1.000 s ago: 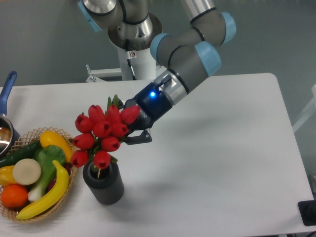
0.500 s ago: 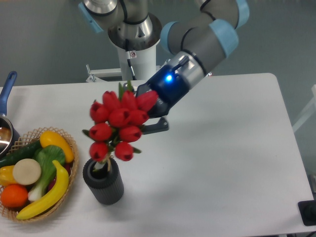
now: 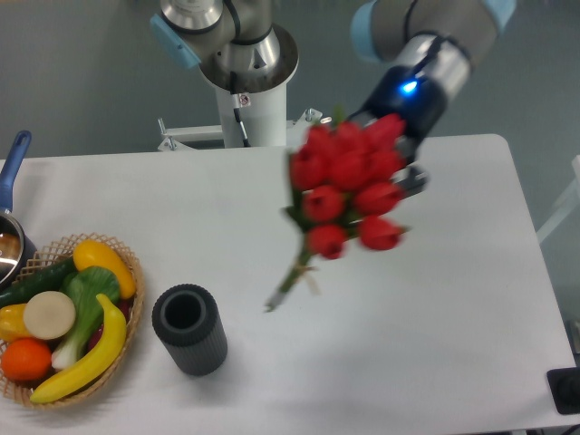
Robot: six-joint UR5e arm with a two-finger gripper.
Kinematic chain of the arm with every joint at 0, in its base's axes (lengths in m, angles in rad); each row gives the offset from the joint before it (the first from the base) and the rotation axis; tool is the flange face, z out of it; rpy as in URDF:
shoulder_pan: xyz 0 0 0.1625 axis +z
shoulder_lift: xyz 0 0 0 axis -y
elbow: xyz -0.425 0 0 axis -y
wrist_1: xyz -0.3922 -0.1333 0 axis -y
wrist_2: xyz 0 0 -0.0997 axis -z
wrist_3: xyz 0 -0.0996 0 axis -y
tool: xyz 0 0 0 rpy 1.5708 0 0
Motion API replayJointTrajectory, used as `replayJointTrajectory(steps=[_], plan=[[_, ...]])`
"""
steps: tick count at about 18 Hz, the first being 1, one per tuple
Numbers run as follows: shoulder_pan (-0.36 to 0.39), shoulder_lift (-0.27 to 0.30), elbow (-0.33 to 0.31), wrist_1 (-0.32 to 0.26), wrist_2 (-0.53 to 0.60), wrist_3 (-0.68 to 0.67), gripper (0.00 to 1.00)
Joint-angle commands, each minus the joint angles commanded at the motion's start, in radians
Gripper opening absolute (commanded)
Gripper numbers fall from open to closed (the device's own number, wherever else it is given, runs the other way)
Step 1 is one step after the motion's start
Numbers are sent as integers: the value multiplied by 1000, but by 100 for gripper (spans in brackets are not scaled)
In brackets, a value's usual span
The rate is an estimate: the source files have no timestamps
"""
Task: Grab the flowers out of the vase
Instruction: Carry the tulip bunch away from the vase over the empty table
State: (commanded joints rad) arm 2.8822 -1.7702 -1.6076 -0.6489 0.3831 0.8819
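I see the hand pinching the flowers, stems hanging clear above the tabletop; the vase stands upright, well apart.

The vase looked matt dark with ribbed sides; the basket was woven wicker; the table was smooth, matt white.

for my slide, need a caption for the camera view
Gripper holds the flowers aloft, stems clear of the empty vase.
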Motion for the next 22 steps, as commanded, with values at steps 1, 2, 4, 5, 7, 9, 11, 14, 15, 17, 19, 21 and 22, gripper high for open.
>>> replayJointTrajectory(steps=[1, 2, 4, 5, 7, 9, 11, 14, 15, 17, 19, 21, 22], plan=[[21, 2, 0, -2, 34, 14, 0], [29, 2, -3, -2, 63, 25, 0], [37, 5, -6, -3, 153, 64, 0], [48, 12, -15, -3, 213, 104, 0], [48, 17, -17, -9, 302, 156, 2], [40, 29, -29, -21, 414, 158, 3], [34, 29, -67, -38, 553, 163, 0], [-7, 6, -107, -43, 712, 163, 0], [-33, -15, -103, -49, 768, 163, 0], [-93, -43, -84, -64, 867, 163, 4], [-122, -72, -74, -72, 943, 163, 7], [-162, -87, -58, -104, 1017, 163, 8], [-181, -95, -40, -136, 1045, 163, 9]])
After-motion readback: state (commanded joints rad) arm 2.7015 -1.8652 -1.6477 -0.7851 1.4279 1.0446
